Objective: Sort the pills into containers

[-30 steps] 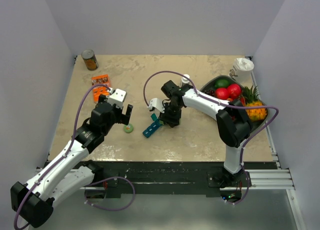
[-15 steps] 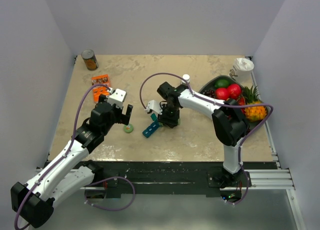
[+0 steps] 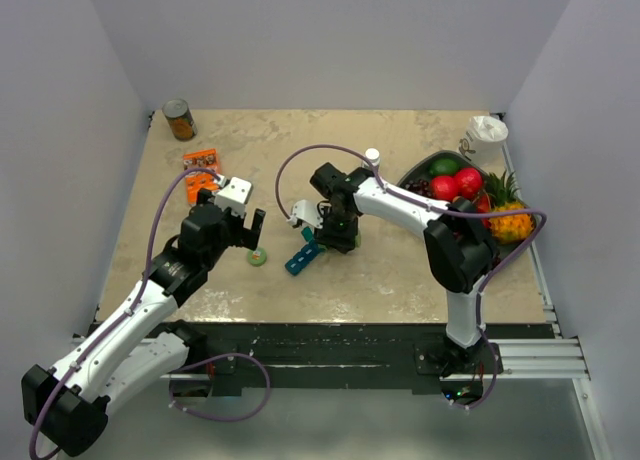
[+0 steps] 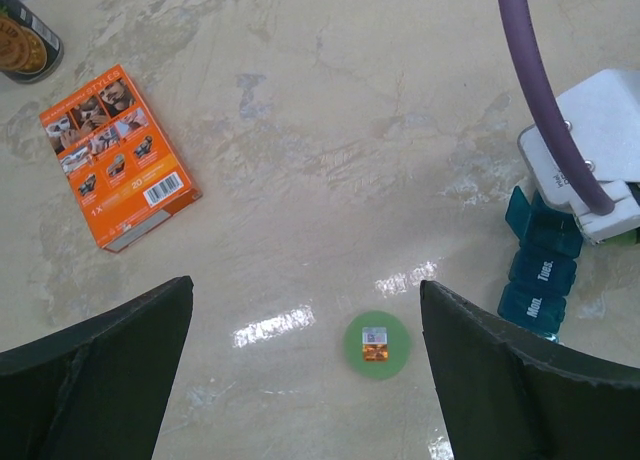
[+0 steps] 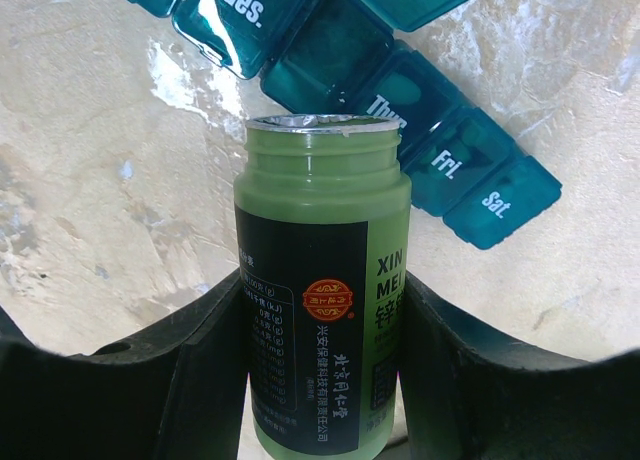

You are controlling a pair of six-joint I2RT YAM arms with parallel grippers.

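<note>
The containers are one teal strip (image 3: 303, 255) lying mid-table, its day-marked compartments close up in the right wrist view (image 5: 400, 90), one with its lid open. My right gripper (image 3: 338, 235) is shut on an uncapped green pill bottle (image 5: 322, 280), holding its mouth just over the open middle compartment. My right gripper's jaws (image 5: 322, 310) press both sides of the bottle. My left gripper (image 4: 306, 300) is open and empty, hovering over a green bottle cap (image 4: 376, 345) on the table, left of the strip (image 4: 540, 270). The cap also shows in the top view (image 3: 257, 257). No loose pill shows clearly.
An orange box (image 3: 201, 162) lies at the left, and a brown can (image 3: 179, 119) stands at the back left. A grey fruit tray (image 3: 428, 165) with fruit, a pineapple (image 3: 510, 220) and a white cup (image 3: 487, 132) fill the right side.
My right gripper with the bottle has stayed about where it was. The left arm and the cap have not moved.
</note>
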